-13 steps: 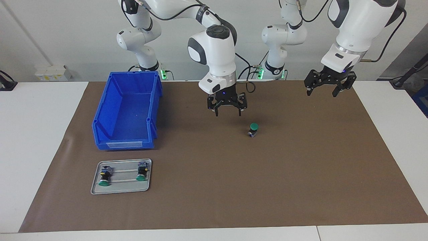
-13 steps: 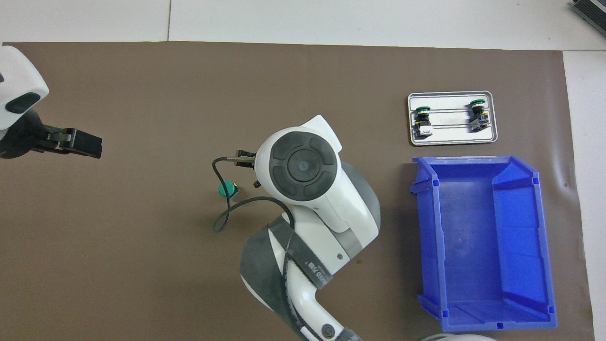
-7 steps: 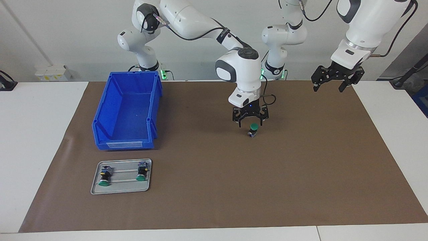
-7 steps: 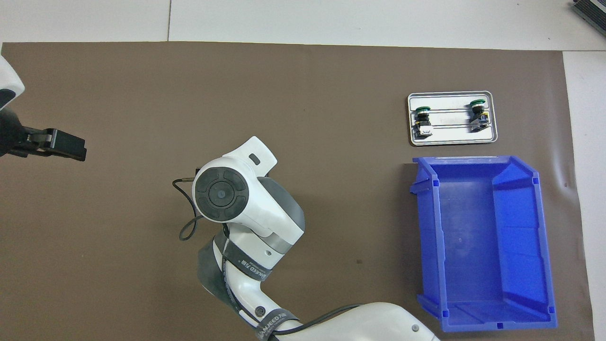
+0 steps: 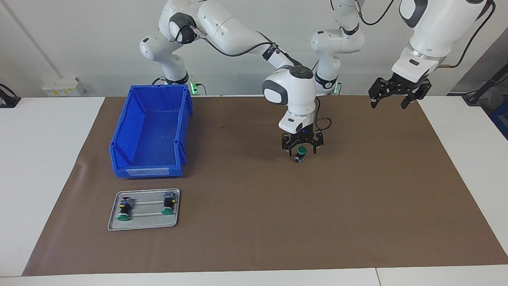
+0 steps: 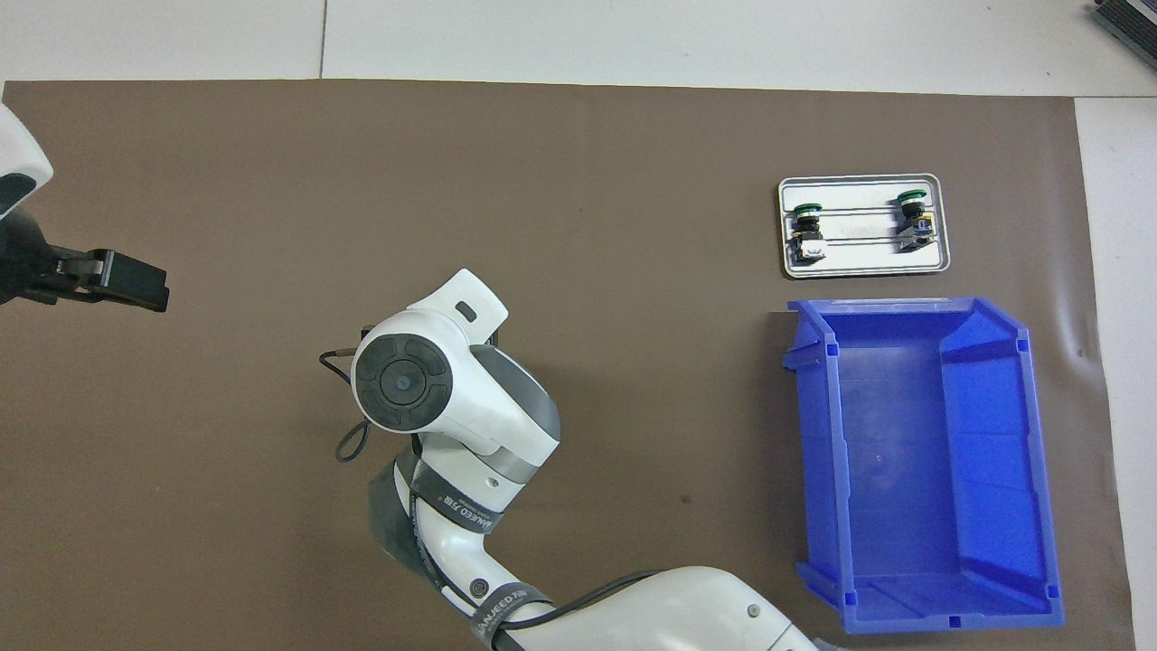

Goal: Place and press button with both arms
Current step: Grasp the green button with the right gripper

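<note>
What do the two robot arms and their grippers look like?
Both arms are glossy white with rounded dark grey joint caps. Black cables run along them. The right arm has a band with white lettering. The left gripper and right gripper are black, claw-like, with two fingers each.

- From overhead, the right arm's (image 6: 452,407) wrist housing covers the button and the right gripper completely.
- From the facing camera, the button (image 5: 301,151) shows its green cap between the open fingers of the right gripper (image 5: 301,145); whether they touch it I cannot tell.
- The left arm (image 6: 14,181) is cut off by the overhead picture's edge.
- The blue bin's (image 6: 949,619) corner is not covered by the right arm's base.
</note>
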Robot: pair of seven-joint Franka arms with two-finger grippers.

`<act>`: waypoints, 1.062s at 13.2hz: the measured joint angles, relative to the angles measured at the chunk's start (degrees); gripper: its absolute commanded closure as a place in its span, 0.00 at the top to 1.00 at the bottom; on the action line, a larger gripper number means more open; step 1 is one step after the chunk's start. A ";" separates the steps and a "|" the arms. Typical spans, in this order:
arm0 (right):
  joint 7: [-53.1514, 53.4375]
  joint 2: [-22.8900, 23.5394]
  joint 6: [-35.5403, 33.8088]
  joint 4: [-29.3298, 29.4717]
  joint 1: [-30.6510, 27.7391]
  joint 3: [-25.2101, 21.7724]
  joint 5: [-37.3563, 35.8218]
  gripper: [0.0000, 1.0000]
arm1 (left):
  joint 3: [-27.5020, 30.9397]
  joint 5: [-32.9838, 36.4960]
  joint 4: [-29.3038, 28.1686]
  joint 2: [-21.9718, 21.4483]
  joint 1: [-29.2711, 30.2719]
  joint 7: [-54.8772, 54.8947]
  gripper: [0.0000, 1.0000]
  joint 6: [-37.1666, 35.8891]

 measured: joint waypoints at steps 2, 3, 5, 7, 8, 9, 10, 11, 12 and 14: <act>0.00 0.31 0.91 -0.91 0.06 0.00 0.00 1.00 | 0.15 0.00 -0.02 0.00 0.22 0.00 1.00 -0.07; 0.00 0.40 1.68 -1.57 0.17 0.01 0.00 1.00 | 0.25 -0.19 -0.02 -0.01 0.36 0.00 1.00 -0.07; 0.00 0.47 2.89 -3.04 0.63 0.03 0.00 1.00 | 0.28 -1.13 -0.02 -0.06 0.64 0.00 1.00 -0.07; 0.00 0.52 3.69 -4.13 1.04 0.03 0.00 1.00 | 0.27 -1.82 -0.04 -0.10 0.74 -0.02 1.00 -0.07; 0.00 0.57 3.71 -4.45 1.18 0.03 0.00 1.00 | 0.27 -2.00 -0.11 -0.10 0.74 -0.03 1.00 -0.07; 0.00 0.66 3.72 -4.57 1.20 0.02 0.00 1.00 | 0.27 -2.04 -0.15 -0.09 0.74 -0.05 1.00 -0.07; 0.00 0.74 3.90 -4.59 1.18 0.00 0.00 0.99 | 0.27 -2.04 -0.15 -0.10 0.75 -0.06 1.00 -0.07; 0.00 0.81 4.56 -4.64 1.15 -0.04 0.00 0.95 | 0.28 -2.04 -0.15 -0.10 0.76 -0.06 1.00 -0.07; 0.00 0.90 5.39 -4.72 1.15 -0.05 0.00 0.89 | 0.31 -2.04 -0.15 -0.12 0.77 -0.06 1.00 -0.07; 0.00 1.09 5.84 -4.80 1.20 -0.04 0.00 0.85 | 0.37 -2.02 -0.28 -0.26 0.80 -0.38 1.00 -0.17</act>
